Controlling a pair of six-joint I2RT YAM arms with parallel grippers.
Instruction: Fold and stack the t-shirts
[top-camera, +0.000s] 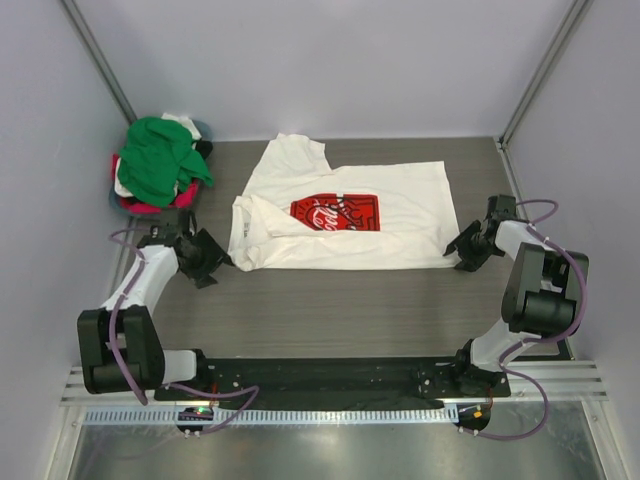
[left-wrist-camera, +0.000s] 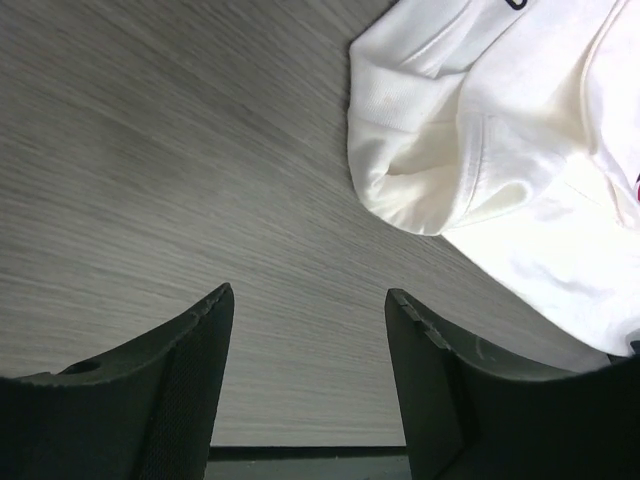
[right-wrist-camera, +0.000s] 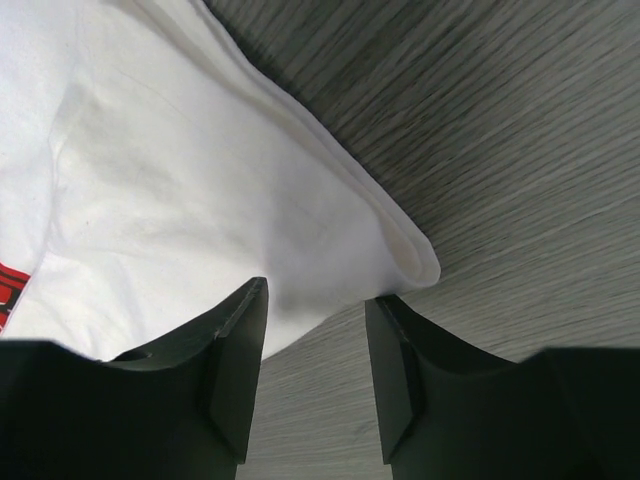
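Observation:
The cream-white t-shirt (top-camera: 345, 215) with the red Coca-Cola print lies partly folded in the middle of the table, one sleeve sticking up at the back. A heap of other t-shirts (top-camera: 158, 165), green on top with pink-red and white under it, sits at the back left. My left gripper (top-camera: 218, 262) is open and empty just left of the shirt's near left corner (left-wrist-camera: 420, 190). My right gripper (top-camera: 462, 250) is open and empty at the shirt's near right corner (right-wrist-camera: 400, 250), its jaws around the hem.
The grey wood-grain table (top-camera: 330, 310) is closed in by white walls on the left, back and right. The arm bases and a metal rail (top-camera: 330, 400) run along the near edge.

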